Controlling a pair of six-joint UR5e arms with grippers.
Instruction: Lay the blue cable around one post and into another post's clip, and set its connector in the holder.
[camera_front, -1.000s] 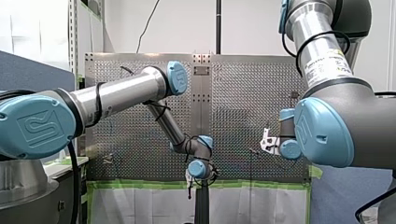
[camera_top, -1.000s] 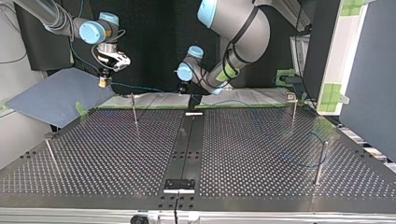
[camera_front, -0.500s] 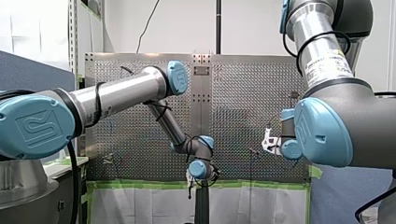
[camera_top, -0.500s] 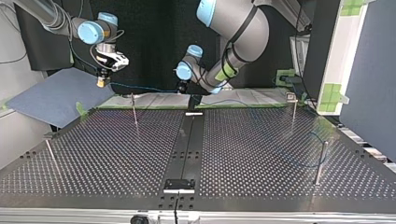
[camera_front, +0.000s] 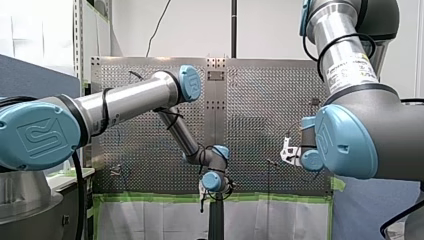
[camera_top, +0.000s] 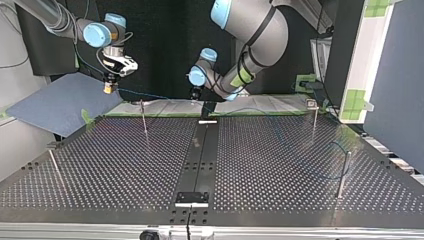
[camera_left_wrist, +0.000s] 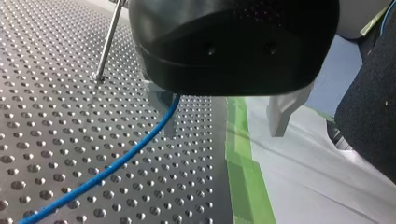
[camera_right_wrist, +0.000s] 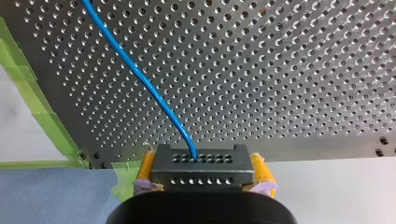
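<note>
The blue cable (camera_right_wrist: 140, 77) ends in a grey perforated connector (camera_right_wrist: 201, 172). My right gripper (camera_right_wrist: 201, 162) is shut on that connector with its yellow pads (camera_right_wrist: 145, 164), above the board's taped edge. In the top view my right gripper (camera_top: 108, 88) hangs at the far left, and the cable (camera_top: 160, 95) stretches from it to my left gripper (camera_top: 194, 96). My left gripper (camera_left_wrist: 222, 133) stands open, its metal fingers (camera_left_wrist: 282, 112) wide apart. The cable (camera_left_wrist: 116, 163) passes along the inside of one finger, ungripped. Farther on the cable loops near a post (camera_top: 343, 172).
Thin posts stand on the perforated table (camera_top: 125, 165): one (camera_top: 143, 117) under the stretched cable, one with a clip head (camera_top: 313, 112), one (camera_top: 54, 167) at the top view's near left. A black block (camera_top: 191, 197) sits on the centre strip. Green tape (camera_left_wrist: 245, 168) borders the board.
My left gripper's fingers have spread apart and let go of the cable. My right gripper has shifted slightly with the connector; the cable between the grippers stays stretched.
</note>
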